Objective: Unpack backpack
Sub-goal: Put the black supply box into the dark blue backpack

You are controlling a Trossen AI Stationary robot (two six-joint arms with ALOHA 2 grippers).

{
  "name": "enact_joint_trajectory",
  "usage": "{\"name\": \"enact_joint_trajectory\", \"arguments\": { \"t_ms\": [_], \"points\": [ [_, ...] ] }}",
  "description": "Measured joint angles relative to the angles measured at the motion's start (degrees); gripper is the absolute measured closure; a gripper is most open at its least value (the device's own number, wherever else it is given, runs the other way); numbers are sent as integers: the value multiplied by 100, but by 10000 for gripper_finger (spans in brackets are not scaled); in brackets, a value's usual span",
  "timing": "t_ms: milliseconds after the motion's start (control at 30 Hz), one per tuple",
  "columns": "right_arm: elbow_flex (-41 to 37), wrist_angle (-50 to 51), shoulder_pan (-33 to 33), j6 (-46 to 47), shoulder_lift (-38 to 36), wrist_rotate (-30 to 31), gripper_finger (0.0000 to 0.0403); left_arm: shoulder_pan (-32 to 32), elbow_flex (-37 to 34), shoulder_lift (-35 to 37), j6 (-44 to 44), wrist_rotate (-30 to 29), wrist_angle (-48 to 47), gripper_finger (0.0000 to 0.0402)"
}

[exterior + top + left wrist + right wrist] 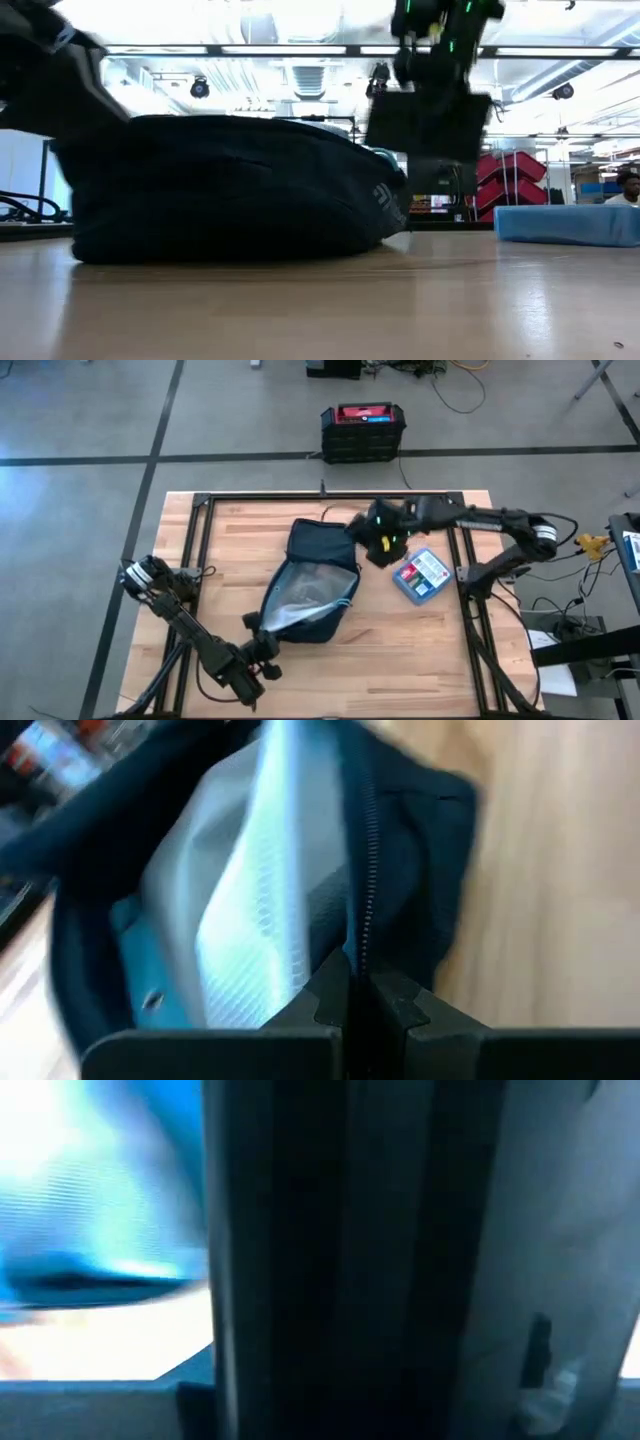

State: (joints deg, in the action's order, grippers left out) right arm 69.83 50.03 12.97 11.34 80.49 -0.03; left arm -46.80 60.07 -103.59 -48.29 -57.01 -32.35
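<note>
The dark navy backpack (318,560) lies on its side mid-table, its mouth open toward the near edge and its light grey lining (300,598) showing. My left gripper (256,628) is at the near left rim of the mouth, shut on the backpack (400,850). My right gripper (380,540) hovers just right of the backpack's far end, shut on a dark flat object (428,122) that hangs in the air. A blue box with a red label (421,577) lies flat on the table to the right. My left gripper pinches the backpack's opening edge at the zipper line (364,945) between its two shut fingers (320,1005). The fingers come in low from the near left. The backpack rests on the table, its mouth gaping. My right gripper holds the dark flat object (378,554) from above by its upper part. The fingers themselves are hidden by the gripper body. The object hangs below the gripper, clear of the table and of the backpack.
A black frame (200,550) runs along the table's left, far and right sides. A black crate with a red top (362,430) stands on the floor beyond the far edge. Bare wood lies along the near edge and at the left.
</note>
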Motion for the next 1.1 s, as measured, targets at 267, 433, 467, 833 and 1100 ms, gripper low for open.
{"name": "enact_joint_trajectory", "arguments": {
  "t_ms": [267, 433, 467, 833, 1100],
  "points": [
    [7, -1941, -1765, -1041, 372, 762, 245, 383, 203, 19, 2928, 800, 2166, 402],
    [16, -3033, -2014, -1963, 969, 1212, 245, 380, 500, 22, 3365, 872, 2151, 402],
    [16, -3166, -2021, -2119, 1107, 1283, 245, 374, 552, 22, 3443, 887, 2131, 402],
    [32, -3432, -2067, -3252, 2540, 2024, 245, 369, 699, 35, 3538, 1006, 1840, 402],
    [38, -3726, -2039, -3460, 2710, 2118, 176, 380, 695, 52, 3471, 1003, 1817, 402]
  ]
}}
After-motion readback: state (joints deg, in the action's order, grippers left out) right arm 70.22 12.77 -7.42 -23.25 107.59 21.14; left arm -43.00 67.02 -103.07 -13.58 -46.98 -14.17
